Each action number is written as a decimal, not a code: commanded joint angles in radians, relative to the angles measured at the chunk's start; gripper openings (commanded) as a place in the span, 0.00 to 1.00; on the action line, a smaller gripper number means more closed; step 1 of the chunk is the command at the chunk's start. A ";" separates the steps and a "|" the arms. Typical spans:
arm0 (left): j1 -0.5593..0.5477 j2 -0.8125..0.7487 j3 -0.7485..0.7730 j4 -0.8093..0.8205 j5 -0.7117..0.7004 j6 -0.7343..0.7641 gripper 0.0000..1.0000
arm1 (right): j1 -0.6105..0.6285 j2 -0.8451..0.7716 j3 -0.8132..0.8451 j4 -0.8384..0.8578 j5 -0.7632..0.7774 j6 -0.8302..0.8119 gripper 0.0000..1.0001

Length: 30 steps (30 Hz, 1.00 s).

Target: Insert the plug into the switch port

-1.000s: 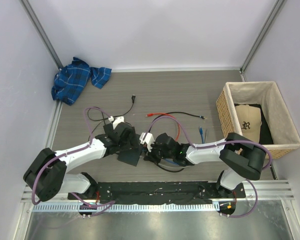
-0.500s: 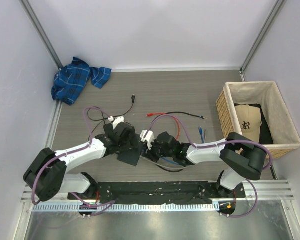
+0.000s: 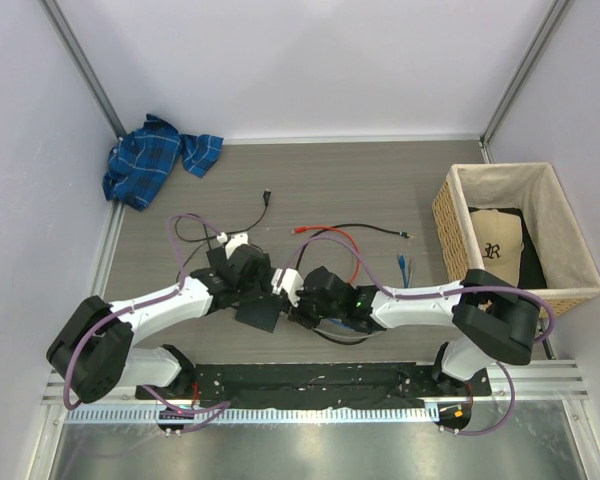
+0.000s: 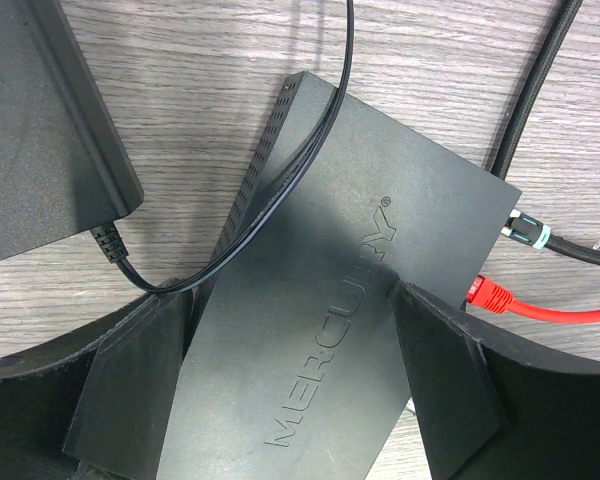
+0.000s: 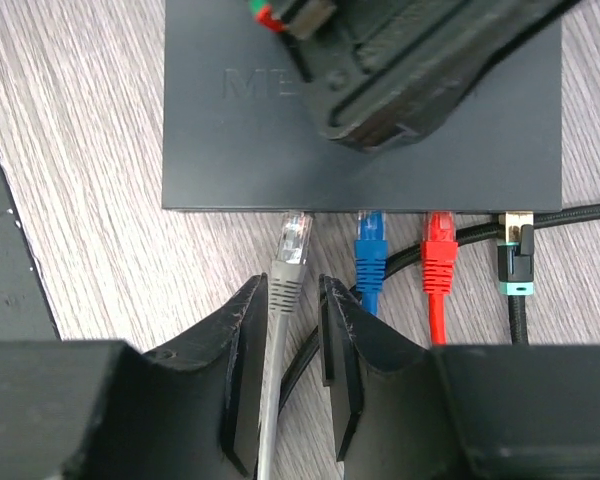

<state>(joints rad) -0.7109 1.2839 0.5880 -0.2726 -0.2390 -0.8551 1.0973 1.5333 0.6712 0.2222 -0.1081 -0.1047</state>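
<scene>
- top view: both my arms meet low on the grey wood-grain table [image 3: 380, 180]. my left gripper [image 3: 257, 303] sits over the flat dark grey switch box [image 3: 262, 318], and my right gripper [image 3: 302, 298] is just beside it. the woven basket [image 3: 450, 225] and the blue plaid cloth [image 3: 145, 165] lie well apart from the work.
- left wrist view: my left fingers [image 4: 130, 400] are spread wide, one by a long side of the flat dark grey switch box, the other over its top. that's a bracing hold, with the box flat on the table. the chunky black adapter brick [image 4: 40, 130] lies near it, and its thin black cord [image 4: 310, 130] is draped over a corner of the box.
- right wrist view: the clear plug on the grey cable [image 5: 294, 235] has its nose at the switch port [image 5: 296, 213]. that is the end socket, next to the blue plug [image 5: 370, 240], the red plug [image 5: 438, 245] and the black braided lead [image 5: 515, 265]. my right jaws stand a little apart, with the grey cable running between them and a sliver of gap on one side. nothing is pinched.
- step in hand: the insertion isn't at its end yet. the plug sticks out further than its neighbours.
- next move: close the right gripper again and push the plug further into the port, with the left bracing the box.
</scene>
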 commanded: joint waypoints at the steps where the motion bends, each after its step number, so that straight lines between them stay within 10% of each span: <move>1: 0.002 0.011 -0.020 -0.022 0.020 0.007 0.86 | 0.022 -0.010 0.053 -0.046 0.047 -0.058 0.34; 18: 0.016 0.009 -0.034 -0.007 0.046 -0.009 0.86 | 0.065 0.110 0.099 -0.070 0.097 -0.092 0.31; 24: 0.018 0.005 -0.039 -0.005 0.049 -0.010 0.86 | 0.069 0.088 0.085 -0.057 0.104 -0.081 0.02; 30: 0.027 -0.006 -0.051 0.012 0.066 -0.016 0.86 | 0.059 0.041 0.050 -0.006 0.071 -0.041 0.01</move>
<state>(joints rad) -0.6903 1.2789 0.5751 -0.2546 -0.2081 -0.8577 1.1564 1.6310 0.7372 0.1490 -0.0021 -0.1768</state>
